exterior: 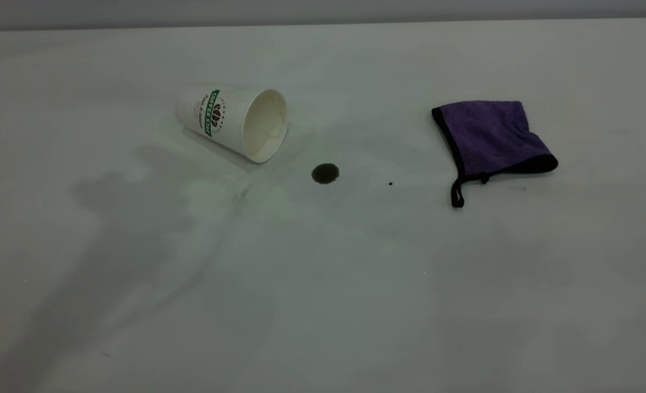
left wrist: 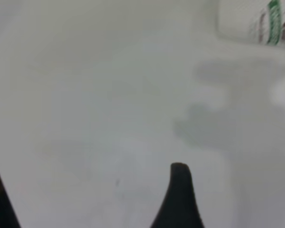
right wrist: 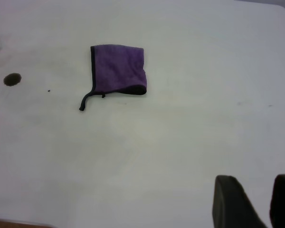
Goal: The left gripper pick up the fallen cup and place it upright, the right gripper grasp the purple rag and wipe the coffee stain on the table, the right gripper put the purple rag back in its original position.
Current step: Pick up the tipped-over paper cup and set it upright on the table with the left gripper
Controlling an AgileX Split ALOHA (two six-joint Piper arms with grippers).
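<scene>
Now | table [exterior: 323, 305] whitish, smudged | cup [exterior: 235, 121] toppled | right tool [right wrist: 254, 202] seemingly released | left tool [left wrist: 178, 199] unclear

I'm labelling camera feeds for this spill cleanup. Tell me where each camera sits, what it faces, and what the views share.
Exterior view: outside the rig, looking down across the table at the fallen cup, coffee stain and purple rag; no arm shows.
Left wrist view: on the left arm, facing bare table, one fingertip showing, the cup at the frame's edge.
Right wrist view: on the right arm, facing rag and stain from afar, two fingertips showing.
All three share the cup.
</scene>
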